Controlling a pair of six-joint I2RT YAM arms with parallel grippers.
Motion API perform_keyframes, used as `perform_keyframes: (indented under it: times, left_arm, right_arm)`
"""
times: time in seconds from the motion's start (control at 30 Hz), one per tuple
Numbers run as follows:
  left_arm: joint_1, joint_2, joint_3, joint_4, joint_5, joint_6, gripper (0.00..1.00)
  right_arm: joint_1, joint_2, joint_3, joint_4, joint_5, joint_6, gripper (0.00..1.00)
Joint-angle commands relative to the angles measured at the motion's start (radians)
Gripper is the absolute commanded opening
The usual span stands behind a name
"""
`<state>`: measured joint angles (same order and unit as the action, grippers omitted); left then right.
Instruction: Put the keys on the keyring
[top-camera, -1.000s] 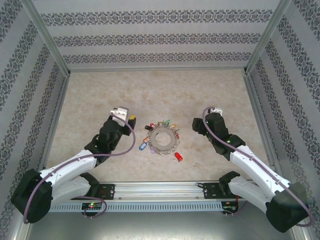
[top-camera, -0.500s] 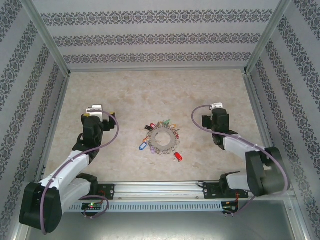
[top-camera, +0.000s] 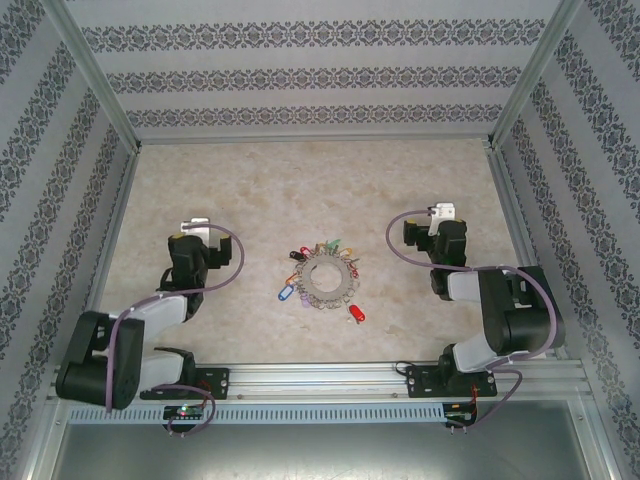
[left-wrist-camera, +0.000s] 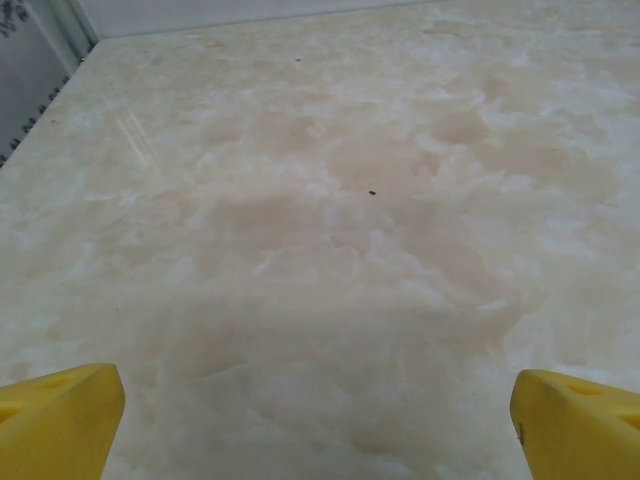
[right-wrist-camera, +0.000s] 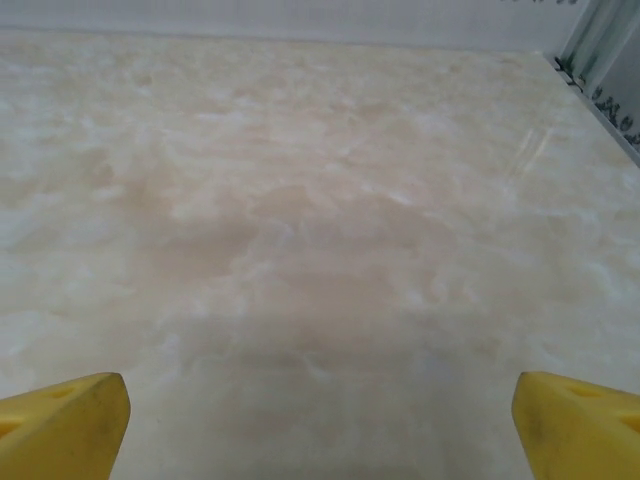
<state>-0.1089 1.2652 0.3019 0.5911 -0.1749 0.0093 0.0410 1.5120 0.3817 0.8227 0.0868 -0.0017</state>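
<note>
**On the marbled tabletop, the keyring is lying between two released grippers**

At the middle of the beige table (top-camera: 250, 180), the keyring (top-camera: 323, 278) is lying flat. Its grey ring is fringed with small keys carrying red, green, blue and yellow tags. A red-tagged key (top-camera: 355, 313) is lying at the ring's near right edge, just beside it or touching it. Whether it is threaded onto the ring is too small to tell. The key with the yellow-orange tag can be picked out among the fringe.

Left of the ring and well apart from it, the left gripper (left-wrist-camera: 318, 430) is hovering over bare table, released and holding nothing. Its yellow fingertips (left-wrist-camera: 55, 425) are standing wide, showing at opposite bottom corners of the wrist view with only marbled surface between them.

Right of the ring and equally well apart, the right gripper (right-wrist-camera: 320, 430) is hanging in the same way. Its jaws are spread and unloaded, and one yellow fingertip (right-wrist-camera: 580, 425) is sitting at each lower corner of its own view.

From overhead, both arms are sitting folded, with their elbows close to the aluminium rail (top-camera: 320, 378) at the near edge.
</note>
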Motion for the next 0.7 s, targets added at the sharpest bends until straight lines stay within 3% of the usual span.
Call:
perform_keyframes:
  times: [0.0, 0.13, 0.2, 0.3, 0.37, 0.47, 0.67]
  left_arm:
    - [0.014, 0.072, 0.034, 0.17, 0.062, 0.051, 1.0]
    - [0.021, 0.217, 0.06, 0.29, 0.082, 0.059, 1.0]
    - [0.044, 0.218, 0.068, 0.254, 0.101, 0.033, 1.0]
    - [0.061, 0.312, 0.037, 0.411, 0.159, 0.041, 1.0]
    - [0.063, 0.282, 0.079, 0.277, 0.133, 0.019, 0.99]
    - [0.106, 0.292, 0.108, 0.238, 0.144, -0.027, 1.0]
    - [0.106, 0.297, 0.111, 0.247, 0.156, -0.018, 1.0]
  right_arm:
    - [-0.007, -0.006, 0.004, 0.066, -0.016, 0.02, 0.98]
    - [-0.007, -0.004, 0.001, 0.076, -0.016, 0.021, 0.98]
    - [-0.007, -0.008, 0.005, 0.06, -0.017, 0.021, 0.98]
    - [-0.01, -0.008, 0.003, 0.063, -0.017, 0.022, 0.98]
    - [-0.009, -0.007, 0.003, 0.066, -0.017, 0.021, 0.98]
    - [-0.009, -0.007, 0.003, 0.064, -0.019, 0.022, 0.98]
    - [-0.009, -0.007, 0.003, 0.065, -0.019, 0.02, 0.98]
